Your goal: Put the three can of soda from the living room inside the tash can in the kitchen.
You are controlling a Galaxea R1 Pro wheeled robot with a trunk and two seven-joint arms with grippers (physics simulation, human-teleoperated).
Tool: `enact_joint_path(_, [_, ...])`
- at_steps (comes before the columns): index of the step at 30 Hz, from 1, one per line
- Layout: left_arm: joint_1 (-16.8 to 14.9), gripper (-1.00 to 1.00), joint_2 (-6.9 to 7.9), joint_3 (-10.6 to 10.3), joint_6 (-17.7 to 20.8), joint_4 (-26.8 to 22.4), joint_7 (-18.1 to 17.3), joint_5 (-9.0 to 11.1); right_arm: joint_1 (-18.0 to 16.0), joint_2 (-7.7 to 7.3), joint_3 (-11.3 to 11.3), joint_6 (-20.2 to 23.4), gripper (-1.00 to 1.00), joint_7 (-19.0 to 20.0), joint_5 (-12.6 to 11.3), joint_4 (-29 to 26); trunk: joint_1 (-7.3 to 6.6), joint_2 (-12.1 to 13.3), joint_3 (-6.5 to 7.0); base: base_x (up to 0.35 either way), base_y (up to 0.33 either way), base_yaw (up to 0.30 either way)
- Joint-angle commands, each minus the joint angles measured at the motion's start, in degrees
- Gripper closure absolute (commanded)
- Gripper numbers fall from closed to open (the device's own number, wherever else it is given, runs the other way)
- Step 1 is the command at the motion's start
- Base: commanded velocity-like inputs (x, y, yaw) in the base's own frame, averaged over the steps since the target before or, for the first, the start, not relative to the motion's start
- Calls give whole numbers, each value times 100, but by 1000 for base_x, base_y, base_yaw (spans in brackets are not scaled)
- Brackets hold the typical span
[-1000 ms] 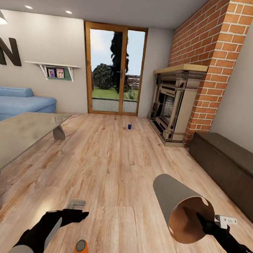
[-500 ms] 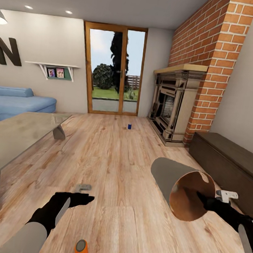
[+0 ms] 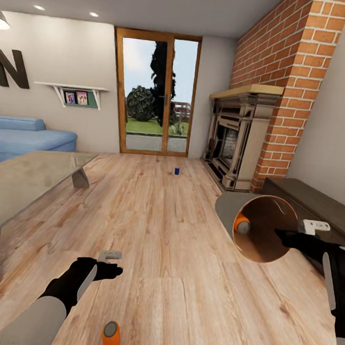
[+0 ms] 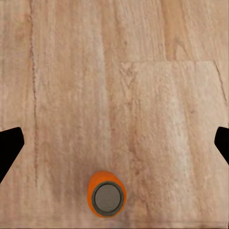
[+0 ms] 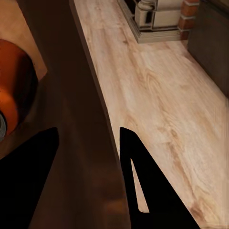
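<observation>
Nestling inside trash can (image 3: 227, 208): orange can (image 3: 240, 224).

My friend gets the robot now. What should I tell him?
Right gripper: shut on the rim of the bin, held up sideways. One orange can is already inside it.
Left gripper: open, empty, above the floor.
Second orange can stands on the floor near the left arm: grab it next.
Blue can stands far off by the fireplace.
Then take the bin to the kitchen.
</observation>
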Motion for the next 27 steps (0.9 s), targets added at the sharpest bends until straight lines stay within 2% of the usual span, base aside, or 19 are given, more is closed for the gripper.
enact_joint_path(1, [-2, -100, -2, 0, 30, 2, 13, 1, -22, 0, 3, 27, 100, 15, -100, -8, 2, -4, -22, 0, 0, 0])
enact_joint_path(4, [-7, -100, -7, 0, 88, 6, 38, -2, -129, -4, 88, 57, 100, 24, -84, -31, 10, -8, -88, 0, 0, 0])
enact_joint_path(9, [-10, -100, -10, 1, 122, 9, 55, -15, -273, -18, 357, 175, 100, 37, -72, -141, 23, -14, -199, 0, 0, 0])
enact_joint_path(14, [-10, -100, -11, 1, 126, 5, 58, -24, -380, -79, 391, 592, 100, 34, -66, -159, 36, -21, -310, 0, 0, 0])
enact_joint_path(17, [-10, -100, -11, 1, 127, 6, 58, -25, -483, -143, 394, 683, 100, 43, -66, -160, 44, -25, -376, 0, 0, 0])
enact_joint_path(21, [-10, -100, -12, 1, 127, 2, 58, -26, -606, -325, 391, 857, 100, 60, -76, -162, 54, -30, -465, 0, 0, 0])
enact_joint_path(25, [-10, -100, -27, 1, 128, 2, 66, -32, -926, -620, 391, 1173, 100, 116, -123, -161, 64, -36, -553, 0, 0, 0])
enact_joint_path(27, [-10, -100, -33, 1, 128, 3, 86, -33, -1024, -713, 393, 1173, 100, 183, -128, -161, 69, -38, -598, 0, 0, 0])
